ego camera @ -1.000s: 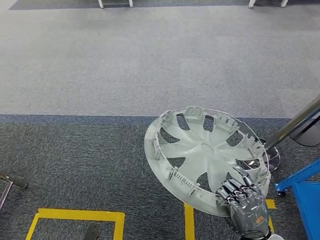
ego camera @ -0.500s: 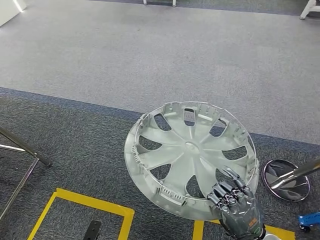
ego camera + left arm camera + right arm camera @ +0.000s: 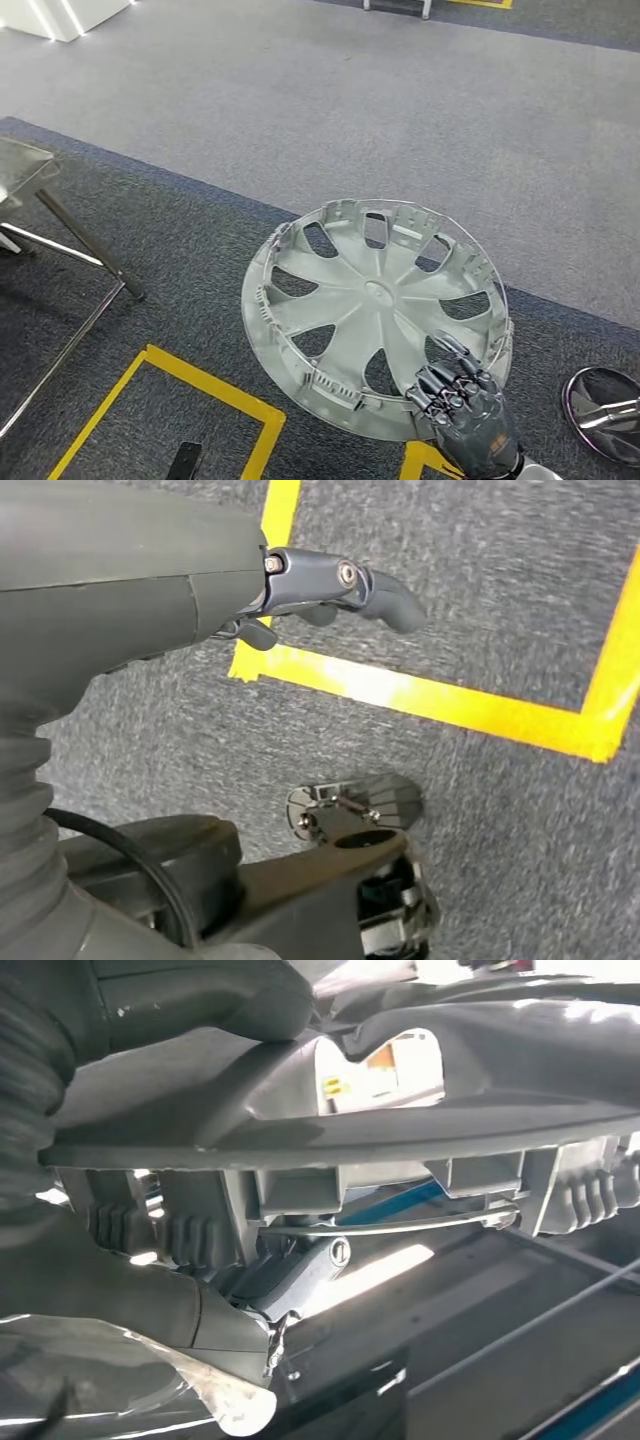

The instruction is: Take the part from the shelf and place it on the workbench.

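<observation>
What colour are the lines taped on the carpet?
Yellow floor lines, clearest in the head view.

Wheel cover [image 3: 375, 312]: pale grey-green, spoked, dark cut-outs. Right hand [image 3: 466, 413] at its rim: dark grey. Carpet [image 3: 181, 270] beneath the cover: dark speckled grey with yellow tape lines [image 3: 202, 385]; beyond the cover, light grey carpet band [image 3: 317, 110].

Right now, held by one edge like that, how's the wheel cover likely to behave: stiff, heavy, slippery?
Probably stiff: the wheel cover juts out nearly flat from the right robot hand, which grips only its near rim, with no visible sag. Likely light for its size: thin plastic spokes with open cutouts. The one-sided grip could let it tilt or slip if jolted.
</observation>
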Controlling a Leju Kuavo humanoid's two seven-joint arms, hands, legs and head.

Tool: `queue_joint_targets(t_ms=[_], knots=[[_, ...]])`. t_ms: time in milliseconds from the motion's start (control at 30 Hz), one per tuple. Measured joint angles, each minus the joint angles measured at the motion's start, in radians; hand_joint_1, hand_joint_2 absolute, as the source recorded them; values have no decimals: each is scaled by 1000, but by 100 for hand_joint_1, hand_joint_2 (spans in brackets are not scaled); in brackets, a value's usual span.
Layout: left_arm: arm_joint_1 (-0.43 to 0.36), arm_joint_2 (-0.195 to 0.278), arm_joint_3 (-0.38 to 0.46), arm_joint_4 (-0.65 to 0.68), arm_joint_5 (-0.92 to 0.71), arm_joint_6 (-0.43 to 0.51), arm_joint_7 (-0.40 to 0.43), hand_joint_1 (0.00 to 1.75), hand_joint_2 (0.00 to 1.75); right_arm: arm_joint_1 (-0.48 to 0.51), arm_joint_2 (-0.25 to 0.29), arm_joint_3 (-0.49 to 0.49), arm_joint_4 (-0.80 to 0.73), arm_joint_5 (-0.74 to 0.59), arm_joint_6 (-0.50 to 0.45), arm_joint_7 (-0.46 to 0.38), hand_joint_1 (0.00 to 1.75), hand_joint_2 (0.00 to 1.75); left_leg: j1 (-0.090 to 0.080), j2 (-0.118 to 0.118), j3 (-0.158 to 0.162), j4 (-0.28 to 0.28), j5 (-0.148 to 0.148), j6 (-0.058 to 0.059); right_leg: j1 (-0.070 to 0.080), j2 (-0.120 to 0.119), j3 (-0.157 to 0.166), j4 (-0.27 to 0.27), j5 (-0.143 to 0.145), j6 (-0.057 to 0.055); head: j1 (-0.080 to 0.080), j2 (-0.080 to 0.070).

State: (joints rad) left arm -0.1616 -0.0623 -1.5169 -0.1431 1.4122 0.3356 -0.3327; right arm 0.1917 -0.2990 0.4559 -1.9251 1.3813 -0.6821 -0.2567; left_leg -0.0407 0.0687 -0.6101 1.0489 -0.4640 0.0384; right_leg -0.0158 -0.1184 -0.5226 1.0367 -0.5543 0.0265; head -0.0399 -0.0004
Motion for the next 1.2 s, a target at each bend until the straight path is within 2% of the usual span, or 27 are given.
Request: queue_joint_targets(t_ms=[33, 67, 133, 167, 200, 233, 267, 300, 333, 400, 467, 533, 567, 633, 667, 700, 733, 767, 800, 867, 933, 1000, 1033, 1067, 1100, 1133, 1200], knots=[[1, 0, -2, 0, 0, 0, 1, 0, 175, -1, 2, 0, -1, 0, 0, 0, 175, 175, 2, -13, 4, -8, 3, 4, -1, -9, 5, -5, -2, 4, -1, 0], [3, 0, -5, 0, 0, 0, 2, 0, 175, -1, 3, 0, -2, 1, 0, -1, 175, 175, 5, -25, 10, -19, 7, 7, -2, 0, 8, -5, -6, 8, 0, 0], [2, 0, -10, 0, 0, 2, 3, 0, 175, -1, 3, -2, -3, 0, 0, -3, 175, 175, 14, -50, 23, -39, 17, 15, -4, 56, -14, 45, -35, 15, 3, 0], [0, -1, -12, 1, 0, 2, 3, 0, 175, -1, 4, -3, -4, 0, 0, -4, 175, 175, 16, -62, 25, -43, 19, 17, -6, 90, -44, 101, -59, 18, 5, 0], [-1, -2, -12, 1, 0, 3, 4, 0, 175, -1, 5, -4, -4, -1, 0, -7, 175, 175, 17, -75, 25, -43, 19, 19, -6, 108, -83, 166, -84, 20, 5, 0], [-1, -3, -13, 1, 0, 3, 5, 0, 175, -1, 5, -6, -4, -1, 0, -9, 175, 175, 17, -87, 25, -42, 18, 20, -6, 115, -119, 223, -100, 23, 5, 0], [0, -4, -13, 1, 0, 3, 6, 0, 175, -1, 6, -6, -4, -1, 0, -11, 175, 175, 18, -101, 25, -41, 17, 20, -7, 117, -144, 256, -100, 26, 5, 0], [1, -5, -13, 1, 0, 3, 7, 0, 175, 0, 6, -6, -3, -1, 0, -13, 175, 175, 19, -116, 26, -38, 16, 18, -8, 118, -152, 251, -79, 30, 5, 0], [1, -6, -14, 1, 0, 3, 8, 0, 175, 0, 6, -6, -3, -2, 0, -15, 175, 175, 21, -132, 26, -34, 13, 15, -11, 122, -142, 210, -41, 33, 6, 0], [-1, -7, -15, 1, -3, 4, 13, 0, 175, -5, 6, -6, -3, -8, 0, -21, 175, 175, 25, -161, 21, -18, 4, 3, -21, 162, -91, 83, 27, 40, 7, 0], [-5, -7, -18, 1, -8, 5, 18, 0, 175, -14, 7, -6, -3, -15, 0, -26, 175, 175, 27, -185, 9, -4, -1, -10, -24, 197, -58, 17, 40, 35, 9, 0], [-6, -8, -21, 1, -12, 7, 20, 0, 175, -21, 7, -6, -3, -16, 0, -28, 175, 175, 32, -208, -1, -2, 3, -21, -21, 185, -52, 13, 37, 19, 8, 0], [-5, -8, -22, 1, -13, 7, 20, 0, 175, -24, 7, -6, -3, -15, 0, -28, 175, 175, 33, -203, -4, 1, 2, -26, -20, 172, -49, 9, 38, 11, 8, 0], [-6, -8, -27, 1, -17, 9, 20, 0, 175, -27, 7, -6, -4, -11, 0, -28, 175, 175, 32, -153, -26, 46, -24, -35, -19, 145, -42, 1, 40, -3, 2, 0], [-8, -8, -29, 1, -19, 10, 20, 0, 175, -28, 7, -6, -5, -10, 0, -27, 175, 175, 32, -118, -51, 98, -51, -40, -17, 130, -38, -1, 38, -8, -1, 0], [-10, -8, -32, 1, -22, 11, 21, 0, 175, -28, 7, -5, -6, -8, 0, -27, 175, 175, 34, -95, -84, 163, -80, -44, -15, 115, -35, -2, 36, -11, -3, 0], [-11, -8, -34, 1, -24, 11, 22, 0, 175, -29, 7, -5, -6, -7, 0, -26, 175, 175, 37, -84, -116, 225, -102, -47, -14, 99, -33, -2, 33, -14, -2, 0], [-11, -9, -35, 1, -25, 11, 23, 0, 175, -29, 7, -5, -6, -6, 0, -25, 175, 175, 40, -80, -137, 264, -109, -49, -13, 84, -31, -2, 30, -14, -3, 0], [-9, -9, -37, 1, -26, 11, 24, 0, 175, -29, 7, -5, -6, -5, 0, -25, 175, 175, 42, -78, -142, 268, -97, -49, -12, 71, -28, -2, 26, -14, -3, 0], [-8, -9, -38, 1, -27, 12, 24, 0, 175, -29, 7, -5, -6, -5, 0, -25, 175, 175, 43, -61, -96, 168, -28, -46, -12, 46, -17, -2, 18, -10, -3, 0], [-10, -9, -38, 1, -27, 12, 24, 0, 175, -29, 7, -5, -7, -4, 0, -25, 175, 175, 33, -18, -37, 50, 15, -37, -8, 24, -6, -2, 7, 1, -3, 0], [-11, -9, -38, 1, -29, 13, 25, 0, 175, -30, 7, -5, -8, -3, 0, -25, 175, 175, 21, 0, -18, 9, 12, -27, -4, 3, 4, -6, 0, 12, -1, 0], [-11, -8, -38, 1, -32, 14, 26, 0, 175, -31, 7, -5, -9, -3, 0, -25, 175, 175, 20, -10, -17, 4, 12, -21, -4, -8, 9, -10, -2, 16, -1, 0], [-9, -8, -38, 1, -35, 14, 28, 0, 175, -32, 7, -5, -11, -2, 0, -25, 175, 175, 22, -22, -14, -2, 13, -15, -6, -12, 14, -12, -6, 21, 0, 0], [-8, -8, -39, 1, -39, 14, 30, 0, 175, -32, 7, -6, -12, -2, 0, -26, 175, 175, 25, -34, -9, -8, 14, -9, -8, 4, 14, -6, -15, 26, 1, 0], [-8, -8, -39, 1, -44, 14, 32, 0, 175, -31, 7, -6, -14, -3, 0, -27, 175, 175, 28, -46, -5, -14, 15, -2, -10, 31, 2, 19, -30, 29, 4, 0], [-11, -8, -39, 1, -52, 14, 36, 0, 175, -30, 7, -7, -17, -7, 0, -33, 175, 175, 31, -71, -1, -18, 16, 8, -11, 97, -60, 133, -80, 31, 10, 0]])
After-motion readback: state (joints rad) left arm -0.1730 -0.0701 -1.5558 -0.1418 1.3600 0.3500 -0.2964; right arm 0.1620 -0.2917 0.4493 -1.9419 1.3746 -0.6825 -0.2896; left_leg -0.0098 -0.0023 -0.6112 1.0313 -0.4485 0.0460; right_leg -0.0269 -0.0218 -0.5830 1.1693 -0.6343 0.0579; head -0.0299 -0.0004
